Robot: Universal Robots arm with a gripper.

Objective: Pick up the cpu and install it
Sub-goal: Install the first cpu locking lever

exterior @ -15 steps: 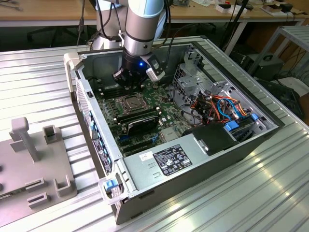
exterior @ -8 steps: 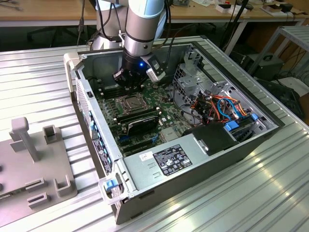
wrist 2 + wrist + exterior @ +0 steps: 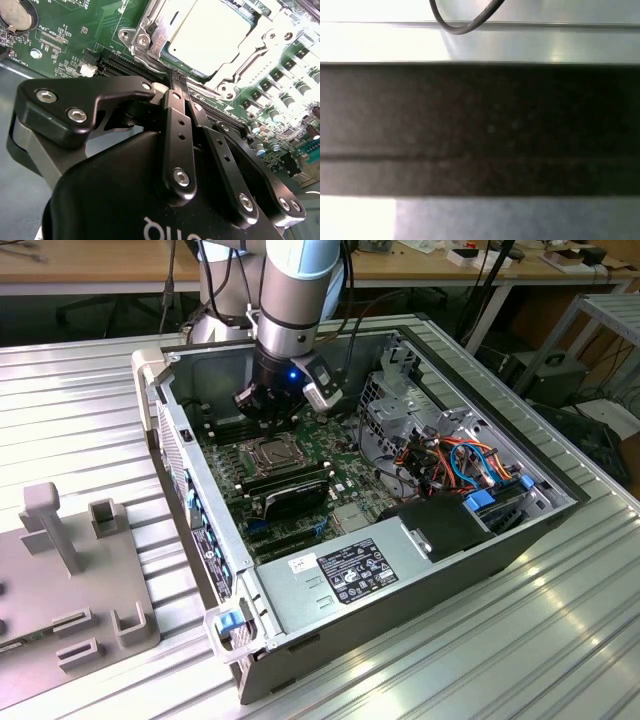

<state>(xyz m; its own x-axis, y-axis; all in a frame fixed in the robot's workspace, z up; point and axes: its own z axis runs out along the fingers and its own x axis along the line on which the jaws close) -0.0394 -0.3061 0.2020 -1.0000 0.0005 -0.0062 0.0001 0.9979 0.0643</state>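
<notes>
Right now the gripper [image 3: 268,412] sits low inside the open computer case [image 3: 420,580], just above the motherboard [image 3: 300,490], on the far side of the socket in the exterior view. In the second wrist view the gripper [image 3: 181,86] has its two black fingers [image 3: 176,130] pressed together, jaws closed, nothing visible between them; the tips are just beside the socket frame [image 3: 150,37], near its edge.

The cpu [image 3: 210,30] lies flat in the socket, pale grey top up, metal frame around its border; whether the frame is latched over it I can't tell. In the exterior view the cpu [image 3: 268,452] shows as a small square near the middle of the board, with the long black memory sticks [image 3: 290,480] just beside it on the near side.

Handling, as a judgement: thin, stiff, light chip with a smooth lid, likely slippery for metal fingers. The underside contacts and socket pins are fragile, so take hold at two opposite side edges, keep it level, no pressing on the top.

The case rests on a ribbed metal table [image 3: 80,380]; a grey fixture [image 3: 70,540] stands at the exterior view's left.
</notes>
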